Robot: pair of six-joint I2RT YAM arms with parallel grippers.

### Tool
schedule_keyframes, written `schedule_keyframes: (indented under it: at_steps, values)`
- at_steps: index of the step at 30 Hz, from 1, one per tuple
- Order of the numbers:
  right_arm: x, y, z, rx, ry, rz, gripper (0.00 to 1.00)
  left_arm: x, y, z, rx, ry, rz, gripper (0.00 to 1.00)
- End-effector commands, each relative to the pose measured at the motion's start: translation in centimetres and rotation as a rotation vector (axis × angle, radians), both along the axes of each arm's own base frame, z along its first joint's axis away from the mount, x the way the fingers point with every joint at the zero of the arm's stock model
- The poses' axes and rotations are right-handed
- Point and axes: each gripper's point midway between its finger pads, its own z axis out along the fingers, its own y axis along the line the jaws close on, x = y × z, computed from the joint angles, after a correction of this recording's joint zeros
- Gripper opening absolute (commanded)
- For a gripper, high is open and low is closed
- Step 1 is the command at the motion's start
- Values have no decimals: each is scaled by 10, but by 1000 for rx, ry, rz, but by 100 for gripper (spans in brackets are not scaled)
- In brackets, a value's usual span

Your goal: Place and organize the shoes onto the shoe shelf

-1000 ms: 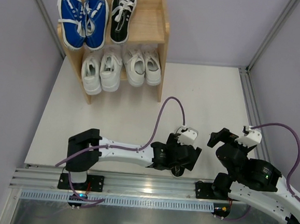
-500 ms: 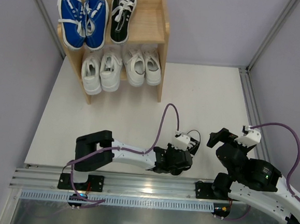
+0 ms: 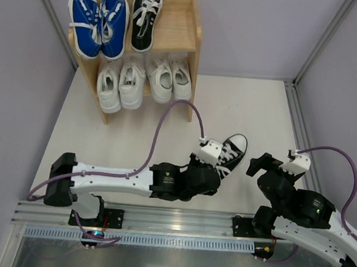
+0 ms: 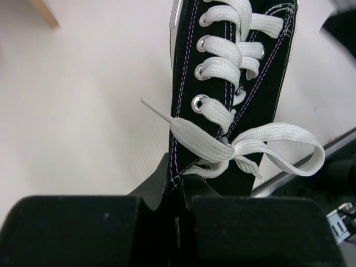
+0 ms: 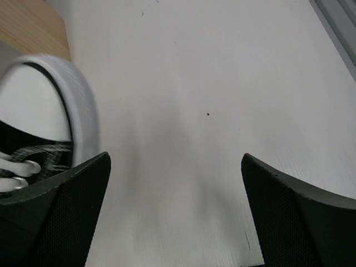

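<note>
My left gripper [image 3: 211, 166] is shut on the heel-end collar of a black canvas shoe [image 3: 232, 150] with white laces and toe cap. The shoe points up and to the right over the white table. In the left wrist view the gripper [image 4: 179, 192] pinches the black side wall of the shoe [image 4: 236, 67]. My right gripper [image 3: 263, 167] is open just right of the shoe, and its wrist view shows the gripper [image 5: 175, 186] with nothing in it and the white toe cap [image 5: 80, 103] at the left. The shoe shelf [image 3: 176, 33] holds a blue pair [image 3: 98, 22], one black shoe [image 3: 146, 13] and two white pairs [image 3: 145, 80].
The right end of the shelf's top tier is bare wood. An aluminium rail [image 3: 159, 221] runs along the near edge under both arm bases. Purple walls and metal frame posts [image 3: 318, 42] close in the table. A purple cable [image 3: 167, 123] loops above the left arm.
My left gripper closed on the black shoe at the near edge, then swung it up and away from the rail into full view. The right arm has stayed put.
</note>
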Motion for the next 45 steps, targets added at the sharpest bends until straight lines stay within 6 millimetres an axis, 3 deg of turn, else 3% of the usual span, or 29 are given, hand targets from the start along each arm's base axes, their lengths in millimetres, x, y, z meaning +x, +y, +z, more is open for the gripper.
schedule_keyframes:
  at_steps: [1, 2, 5, 9, 11, 12, 13, 19, 21, 25, 34, 37, 45]
  values:
    - [2, -6, 15, 25, -48, -25, 100, 31, 26, 114, -129, -230, 113, 0]
    - [2, -5, 16, 23, -49, -24, 100, 36, 32, 142, -164, -269, 142, 0]
    - [4, -3, 17, 25, -52, -21, 100, 55, 44, 185, -157, -364, 153, 0]
    - [4, -1, 19, 27, -50, -13, 100, 81, 61, 270, -232, -488, 193, 0]
    - [4, 0, 18, 28, -48, -11, 100, 97, 71, 296, -202, -551, 217, 0]
    - [4, 0, 19, 25, -49, -9, 100, 101, 78, 326, -255, -577, 229, 0]
    - [4, 1, 19, 27, -50, -6, 100, 117, 82, 330, -223, -600, 259, 0]
    - [5, 4, 21, 23, -53, 12, 100, 173, 117, 402, -250, -737, 398, 0]
    - [5, 5, 22, 24, -55, 21, 100, 196, 136, 413, -238, -764, 460, 0]
    - [6, 9, 25, 33, -64, 35, 100, 231, 154, 427, -227, -809, 548, 0]
    - [6, 15, 22, 48, -65, 68, 100, 290, 170, 408, -298, -822, 697, 0]
    - [5, 16, 18, 54, -64, 84, 100, 301, 175, 402, -356, -808, 743, 0]
    - [1, 13, 14, 61, -73, 109, 100, 302, 186, 415, -573, -823, 861, 0]
